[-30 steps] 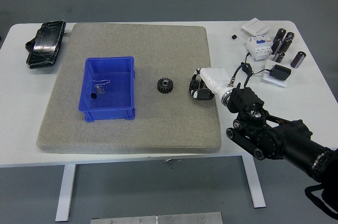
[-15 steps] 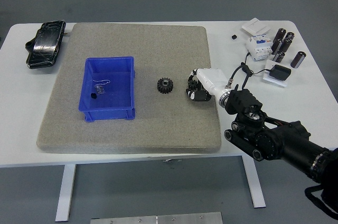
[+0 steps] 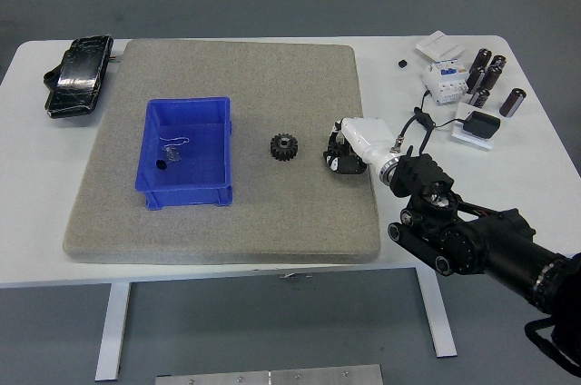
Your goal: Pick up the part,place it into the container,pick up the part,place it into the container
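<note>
Covering most of the white table (image 3: 272, 269): grey mat (image 3: 238, 144). Resting on its left half: blue container (image 3: 186, 153), upright. Reaching in from lower right: right hand (image 3: 343, 151), fingers curled, low over mat's right edge; grasp impossible to tell. Lying free between container and hand: black gear part (image 3: 285, 147).
</note>
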`<state>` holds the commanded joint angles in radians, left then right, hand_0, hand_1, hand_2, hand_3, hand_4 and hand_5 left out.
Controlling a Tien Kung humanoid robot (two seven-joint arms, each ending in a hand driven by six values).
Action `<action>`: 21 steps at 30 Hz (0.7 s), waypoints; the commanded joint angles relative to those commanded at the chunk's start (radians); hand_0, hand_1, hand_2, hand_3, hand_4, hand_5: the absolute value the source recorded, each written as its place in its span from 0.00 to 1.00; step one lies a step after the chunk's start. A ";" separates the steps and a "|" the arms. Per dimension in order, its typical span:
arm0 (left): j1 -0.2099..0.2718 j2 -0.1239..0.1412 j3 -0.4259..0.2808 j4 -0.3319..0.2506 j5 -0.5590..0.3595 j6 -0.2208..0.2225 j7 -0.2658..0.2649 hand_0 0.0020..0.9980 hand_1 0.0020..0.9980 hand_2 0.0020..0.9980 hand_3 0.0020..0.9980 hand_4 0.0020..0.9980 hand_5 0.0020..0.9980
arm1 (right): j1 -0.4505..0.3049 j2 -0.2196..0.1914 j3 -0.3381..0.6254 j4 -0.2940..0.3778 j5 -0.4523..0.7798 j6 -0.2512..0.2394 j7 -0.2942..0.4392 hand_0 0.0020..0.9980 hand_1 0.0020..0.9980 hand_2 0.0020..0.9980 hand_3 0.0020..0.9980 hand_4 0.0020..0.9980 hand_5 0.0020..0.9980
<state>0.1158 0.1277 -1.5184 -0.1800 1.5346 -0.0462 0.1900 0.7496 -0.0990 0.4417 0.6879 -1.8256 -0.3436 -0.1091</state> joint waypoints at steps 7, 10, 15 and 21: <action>0.000 0.001 0.003 0.000 -0.003 0.000 -0.002 0.66 0.62 0.58 0.58 0.68 0.49 | -0.002 -0.001 -0.009 -0.001 0.004 -0.005 0.003 0.30 0.44 0.37 0.46 0.58 0.31; 0.001 0.000 0.004 0.000 -0.005 0.000 -0.002 0.66 0.62 0.58 0.58 0.68 0.49 | -0.003 -0.002 -0.012 -0.001 0.004 -0.006 0.004 0.30 0.44 0.37 0.46 0.58 0.31; 0.001 0.000 0.005 0.000 -0.007 0.000 -0.002 0.66 0.62 0.58 0.58 0.68 0.49 | -0.001 -0.006 -0.007 0.012 0.005 -0.015 0.010 0.30 0.44 0.36 0.45 0.57 0.26; 0.000 -0.001 0.008 0.000 -0.011 0.001 -0.003 0.66 0.62 0.58 0.59 0.69 0.50 | 0.005 -0.006 -0.008 0.055 0.017 -0.030 0.013 0.30 0.44 0.36 0.44 0.58 0.29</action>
<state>0.1155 0.1269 -1.5100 -0.1800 1.5231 -0.0456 0.1875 0.7548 -0.1051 0.4336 0.7432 -1.8086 -0.3740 -0.0960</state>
